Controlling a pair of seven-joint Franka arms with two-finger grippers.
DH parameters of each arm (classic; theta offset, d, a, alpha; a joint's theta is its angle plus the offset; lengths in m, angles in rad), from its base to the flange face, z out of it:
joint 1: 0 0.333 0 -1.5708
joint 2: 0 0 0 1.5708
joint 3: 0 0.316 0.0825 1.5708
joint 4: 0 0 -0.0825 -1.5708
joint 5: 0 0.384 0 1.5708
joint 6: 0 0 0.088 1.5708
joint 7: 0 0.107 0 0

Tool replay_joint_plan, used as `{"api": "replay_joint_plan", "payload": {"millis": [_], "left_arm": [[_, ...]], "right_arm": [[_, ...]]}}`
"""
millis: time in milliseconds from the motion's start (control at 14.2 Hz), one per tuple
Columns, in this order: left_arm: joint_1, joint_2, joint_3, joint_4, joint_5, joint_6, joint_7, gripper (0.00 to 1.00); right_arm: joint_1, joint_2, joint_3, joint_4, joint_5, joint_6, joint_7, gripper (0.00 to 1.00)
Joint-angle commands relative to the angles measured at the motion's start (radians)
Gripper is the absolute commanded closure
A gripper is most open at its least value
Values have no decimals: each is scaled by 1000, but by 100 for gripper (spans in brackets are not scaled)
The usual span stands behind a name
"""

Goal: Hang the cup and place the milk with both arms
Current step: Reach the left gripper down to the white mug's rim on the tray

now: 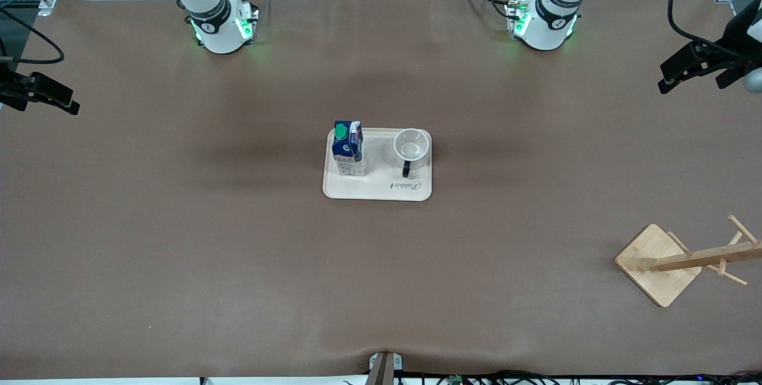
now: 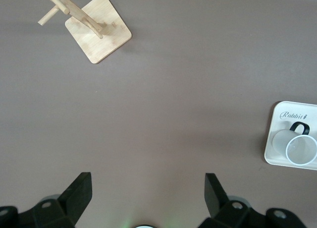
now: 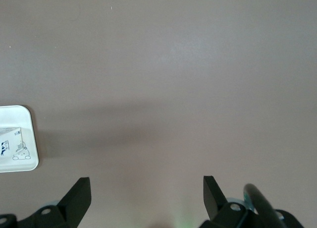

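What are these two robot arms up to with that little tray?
Nothing is being handled yet. The cup and the milk stand side by side on the tray mid-table. The left gripper and right gripper both hang open and empty over bare table at their own ends. A wooden rack waits toward the left arm's end, nearer the front camera, nothing on it.
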Motion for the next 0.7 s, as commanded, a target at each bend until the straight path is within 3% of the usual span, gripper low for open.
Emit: {"api": "replay_joint_plan", "payload": {"millis": [0,423,634], "left_arm": [[2,3,-2,14,2,1,14,0],[-15,37,-8,16,-10,1,11,0],[-72,77,-41,10,-4,2,-21,0]], "right_arm": [[-6,11,8,27,-8,-14,0,0],[-6,11,8,26,-8,-14,0,0],[-6,11,9,27,-8,-12,0,0]]}}
